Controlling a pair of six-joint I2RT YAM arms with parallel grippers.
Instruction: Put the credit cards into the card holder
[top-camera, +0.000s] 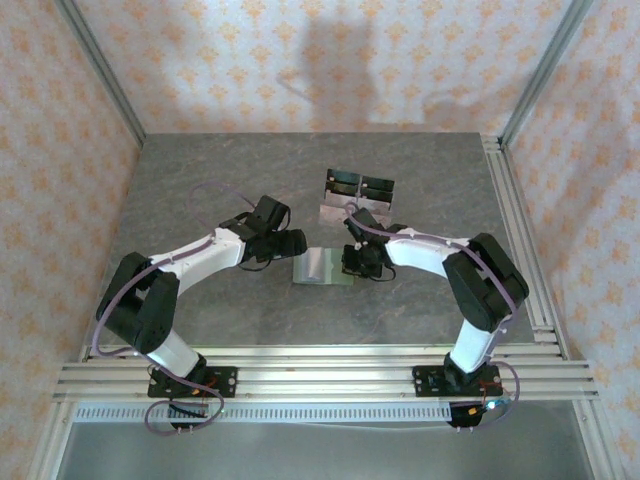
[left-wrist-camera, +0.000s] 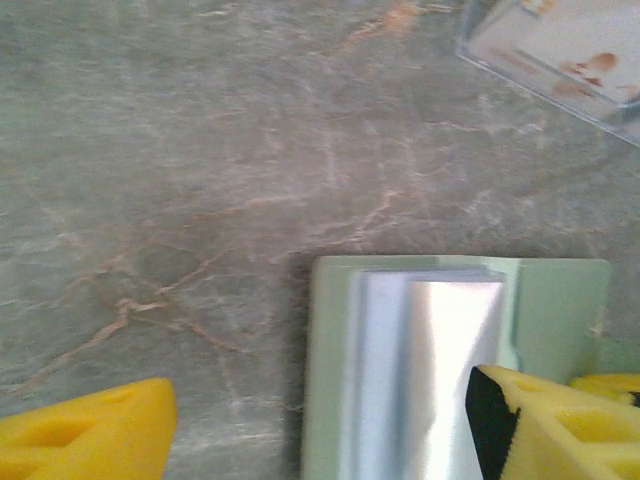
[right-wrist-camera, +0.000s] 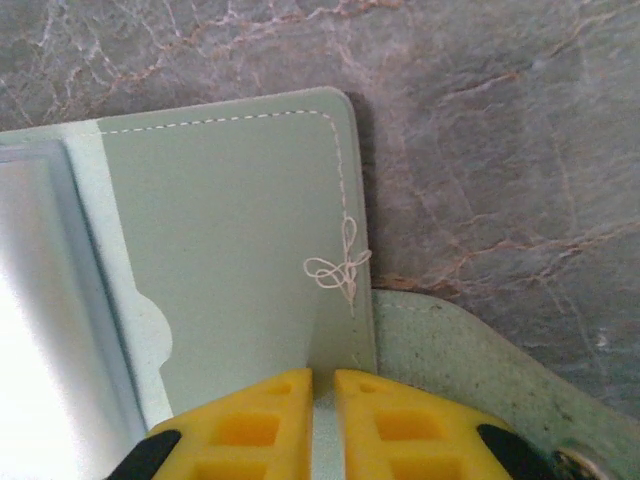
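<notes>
The sage-green card holder (right-wrist-camera: 230, 220) lies open on the table (top-camera: 200, 170) between the two arms, its snap tab (right-wrist-camera: 460, 370) sticking out to the right. Clear, shiny plastic sleeves (left-wrist-camera: 440, 370) lie stacked on its inner left half. My right gripper (right-wrist-camera: 322, 400) is shut on the card holder, pressing down on its right flap with the yellow fingertips (right-wrist-camera: 250, 430). My left gripper (left-wrist-camera: 320, 440) hangs open just above the holder's left edge, one finger (left-wrist-camera: 90, 430) over bare table and the other over the sleeves.
A clear stand (top-camera: 357, 197) with black rectangles sits just behind the holder; one corner of the stand (left-wrist-camera: 560, 50) shows in the left wrist view. Patterned walls and metal rails enclose the grey marbled table.
</notes>
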